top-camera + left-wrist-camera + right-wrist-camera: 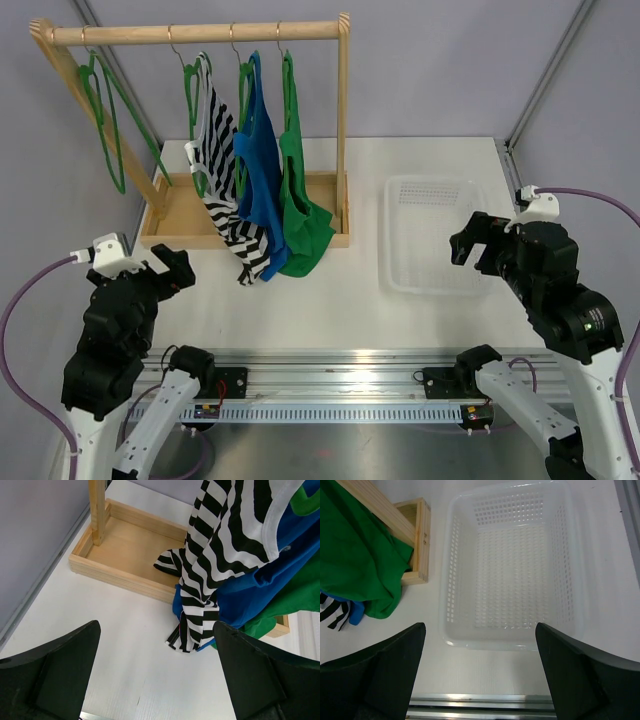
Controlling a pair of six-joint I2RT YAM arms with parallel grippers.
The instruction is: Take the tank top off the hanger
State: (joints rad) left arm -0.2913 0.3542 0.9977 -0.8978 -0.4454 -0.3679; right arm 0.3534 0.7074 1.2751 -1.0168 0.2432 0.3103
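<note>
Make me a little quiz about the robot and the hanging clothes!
1. True or false: the basket holds a top.
2. How many tops hang from the rail?
3. The left tool and the right tool are both: A open, B shut on a hanger, C hidden.

Key: 1 false; 2 three; 3 A.

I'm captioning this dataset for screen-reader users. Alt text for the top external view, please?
A striped tank top, a blue tank top and a green tank top hang from a wooden rack at far left, beside an empty hanger. A white basket sits to the right. Both arms rest near the front edge, left gripper and right gripper open and empty.
</note>
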